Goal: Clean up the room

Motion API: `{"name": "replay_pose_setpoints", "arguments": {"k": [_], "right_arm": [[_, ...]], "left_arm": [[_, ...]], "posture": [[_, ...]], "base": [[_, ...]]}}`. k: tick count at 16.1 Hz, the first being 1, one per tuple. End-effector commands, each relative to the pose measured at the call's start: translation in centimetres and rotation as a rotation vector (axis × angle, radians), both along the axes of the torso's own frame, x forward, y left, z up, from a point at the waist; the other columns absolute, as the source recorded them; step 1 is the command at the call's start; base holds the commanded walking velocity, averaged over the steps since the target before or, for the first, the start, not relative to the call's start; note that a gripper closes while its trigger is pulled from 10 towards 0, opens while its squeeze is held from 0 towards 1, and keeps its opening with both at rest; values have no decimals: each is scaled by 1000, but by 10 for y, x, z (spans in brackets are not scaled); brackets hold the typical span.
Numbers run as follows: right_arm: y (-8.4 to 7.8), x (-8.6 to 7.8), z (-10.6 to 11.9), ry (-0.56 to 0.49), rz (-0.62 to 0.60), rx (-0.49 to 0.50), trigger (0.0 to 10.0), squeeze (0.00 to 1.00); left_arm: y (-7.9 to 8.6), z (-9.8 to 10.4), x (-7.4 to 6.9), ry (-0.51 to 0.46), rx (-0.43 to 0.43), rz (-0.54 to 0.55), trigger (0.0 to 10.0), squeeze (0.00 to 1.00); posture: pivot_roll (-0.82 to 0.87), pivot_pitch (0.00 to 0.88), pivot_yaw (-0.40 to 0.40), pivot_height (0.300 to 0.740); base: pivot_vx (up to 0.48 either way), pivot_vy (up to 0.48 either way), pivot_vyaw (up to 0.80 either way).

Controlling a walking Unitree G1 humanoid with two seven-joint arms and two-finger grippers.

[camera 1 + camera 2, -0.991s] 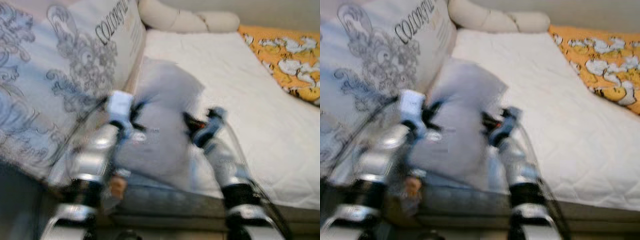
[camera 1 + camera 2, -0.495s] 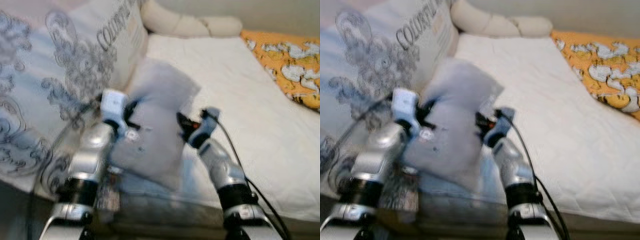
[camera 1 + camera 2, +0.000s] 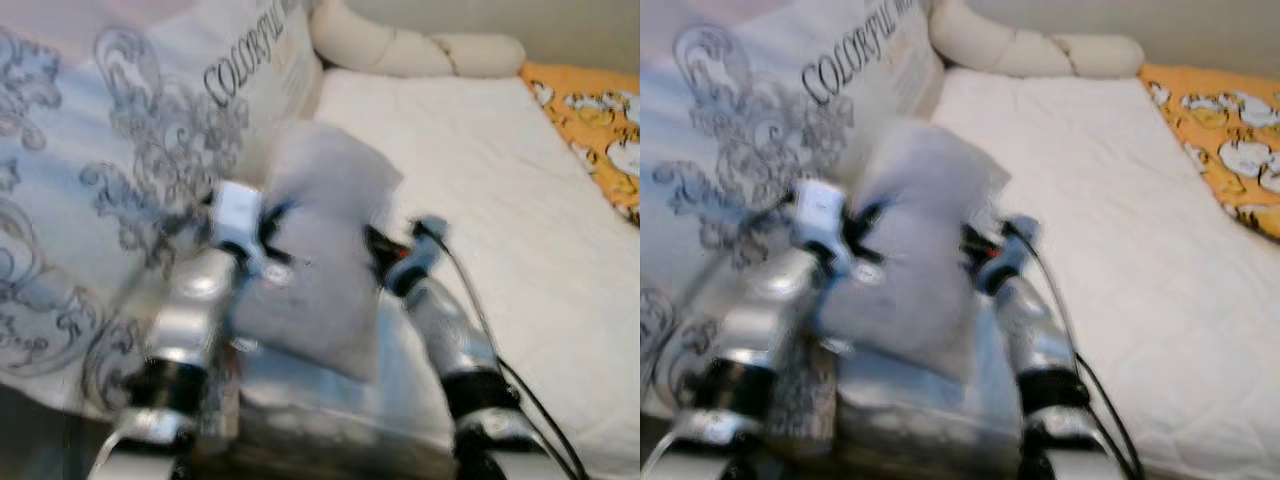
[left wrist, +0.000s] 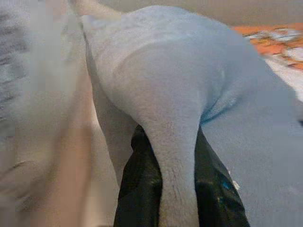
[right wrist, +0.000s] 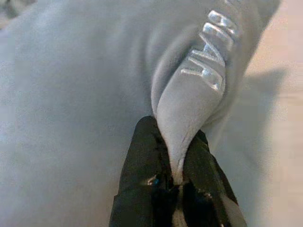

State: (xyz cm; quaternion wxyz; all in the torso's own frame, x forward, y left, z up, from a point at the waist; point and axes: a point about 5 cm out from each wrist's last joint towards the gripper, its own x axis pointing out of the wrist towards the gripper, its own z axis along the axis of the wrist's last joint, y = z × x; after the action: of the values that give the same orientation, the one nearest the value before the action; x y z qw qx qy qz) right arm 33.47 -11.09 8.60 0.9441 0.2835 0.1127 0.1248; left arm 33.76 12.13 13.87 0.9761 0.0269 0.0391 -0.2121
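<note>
A light grey cushion (image 3: 320, 250) with silver lettering (image 5: 210, 54) is held up over the near edge of the white mattress (image 3: 470, 170). My left gripper (image 4: 176, 156) is shut on a fold at its left side, the grey cloth pinched between its black fingers (image 4: 139, 189). My right gripper (image 5: 173, 165) is shut on a fold at the cushion's right side, close to the lettering. In the eye views the left gripper (image 3: 262, 232) and the right gripper (image 3: 385, 255) stand on either side of the cushion, which hangs between them.
A large pale cushion (image 3: 130, 160) printed with grey scrolls and the word COLORFUL leans at the left. A long cream bolster (image 3: 420, 50) lies at the head of the bed. An orange patterned blanket (image 3: 600, 120) lies at the far right.
The whole view has shifted, so the camera has moved. Both grippers stay shut on the grey cushion, holding it at about the same height between them.
</note>
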Motion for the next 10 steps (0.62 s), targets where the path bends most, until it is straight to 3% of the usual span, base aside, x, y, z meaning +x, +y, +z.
{"name": "replay_pose_setpoints", "arguments": {"k": [1,2,5,7,10], "right_arm": [[5,3,8,-34,6,2,10000,1000],[-1,3,3,-30,-11,-80,10000,1000],[-16,-1,-6,-23,-49,-188,10000,1000],[-27,-5,-14,-13,-47,-331,10000,1000],[-29,-8,-18,-14,0,-349,10000,1000]], "left_arm": [[9,16,6,-69,17,18,10000,0],[9,19,9,-79,32,14,10000,0],[13,26,20,-101,90,28,10000,0],[20,29,28,-120,158,26,10000,0],[25,26,36,-111,251,14,10000,0]], "posture": [[174,0,-5,740],[172,0,-4,740],[172,0,-7,740],[170,0,-8,740],[168,0,-8,740]], "base": [[311,0,0],[274,0,0],[0,0,0],[0,0,0],[0,0,0]]}}
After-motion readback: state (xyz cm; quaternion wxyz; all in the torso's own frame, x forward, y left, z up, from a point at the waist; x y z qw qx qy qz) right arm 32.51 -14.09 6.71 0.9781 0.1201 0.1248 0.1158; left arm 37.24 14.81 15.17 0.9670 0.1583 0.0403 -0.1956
